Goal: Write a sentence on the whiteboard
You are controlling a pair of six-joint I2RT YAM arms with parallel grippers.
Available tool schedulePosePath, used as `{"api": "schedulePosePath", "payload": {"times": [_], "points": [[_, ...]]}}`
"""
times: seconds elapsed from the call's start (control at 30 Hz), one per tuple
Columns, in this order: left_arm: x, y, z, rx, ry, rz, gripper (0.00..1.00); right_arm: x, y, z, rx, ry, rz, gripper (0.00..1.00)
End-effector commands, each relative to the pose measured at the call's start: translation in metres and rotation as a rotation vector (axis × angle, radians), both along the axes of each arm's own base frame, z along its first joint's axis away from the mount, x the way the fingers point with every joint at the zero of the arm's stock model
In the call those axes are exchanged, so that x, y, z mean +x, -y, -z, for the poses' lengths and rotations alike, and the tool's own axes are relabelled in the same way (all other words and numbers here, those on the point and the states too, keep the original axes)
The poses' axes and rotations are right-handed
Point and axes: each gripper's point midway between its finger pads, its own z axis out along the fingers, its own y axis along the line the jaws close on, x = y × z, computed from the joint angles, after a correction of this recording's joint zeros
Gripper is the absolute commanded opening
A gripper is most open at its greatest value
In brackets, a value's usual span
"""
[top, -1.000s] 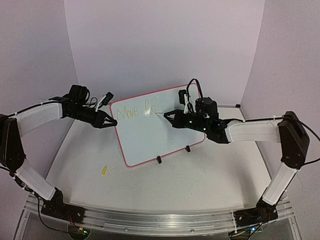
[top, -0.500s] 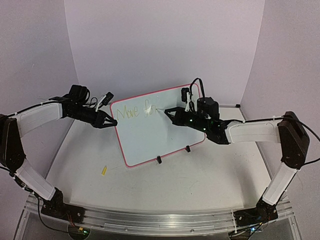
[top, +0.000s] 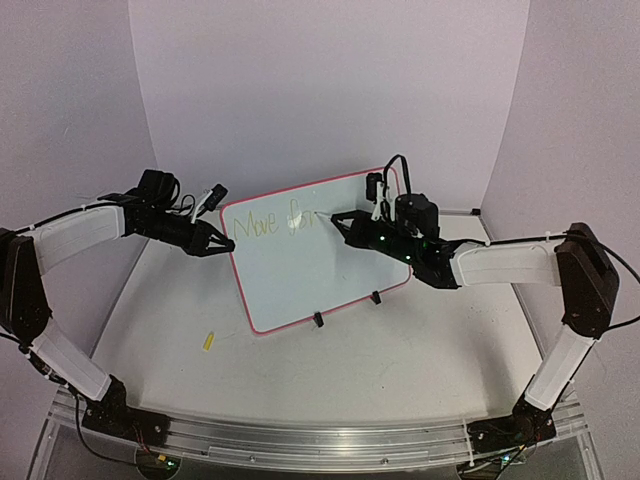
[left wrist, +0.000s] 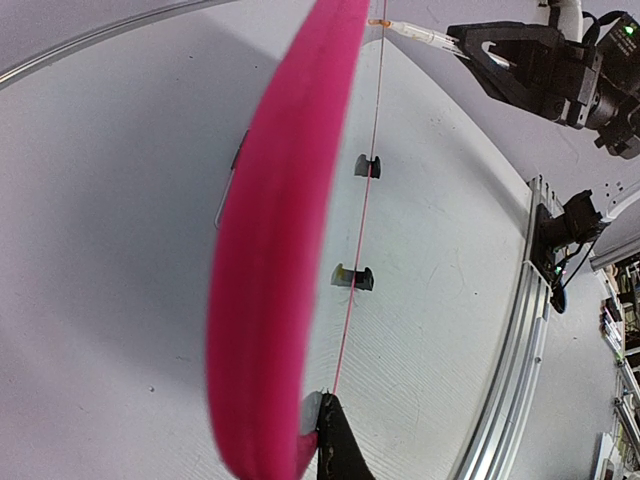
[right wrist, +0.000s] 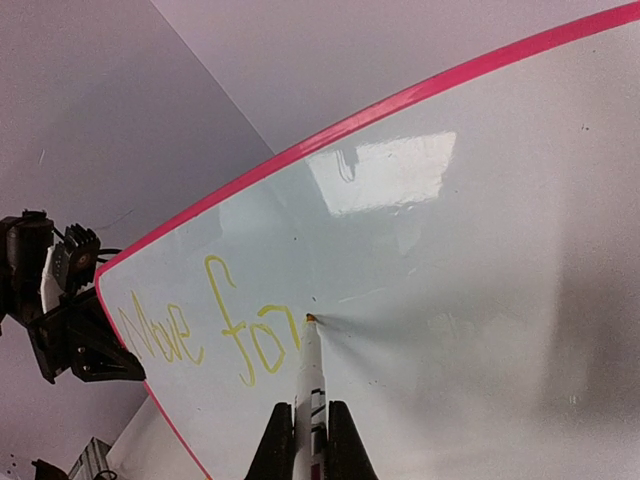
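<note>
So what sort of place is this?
Probably a robot lab test bench: two arms bolted to a metal rail, plain walls around the table, the right claw holding a marker to a whiteboard.

Lilac walls (top: 330,90) — white table (top: 400,360) (evenly lit).

Left arm (top: 75,232), right arm (top: 500,265): white shells are covering the links; black joints are showing between. Left gripper (top: 227,243), right gripper (top: 335,219): black fingers are tapering. Green lights (top: 385,239) are glowing.
</note>
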Motion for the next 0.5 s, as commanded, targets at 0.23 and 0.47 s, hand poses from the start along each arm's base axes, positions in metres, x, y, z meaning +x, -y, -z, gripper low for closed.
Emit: {"api": "schedulePosePath", "payload": {"times": [0.23,0.47], "points": [[-0.003,0.001,0.011,0.079,0.03,0.002,0.0,0.012,0.012,0.012,-0.011,-0.029,0.088,0.0],[-0.003,0.002,0.011,0.078,0.029,0.003,0.0,0.01,0.008,-0.003,0.003,0.001,0.058,0.0]]}}
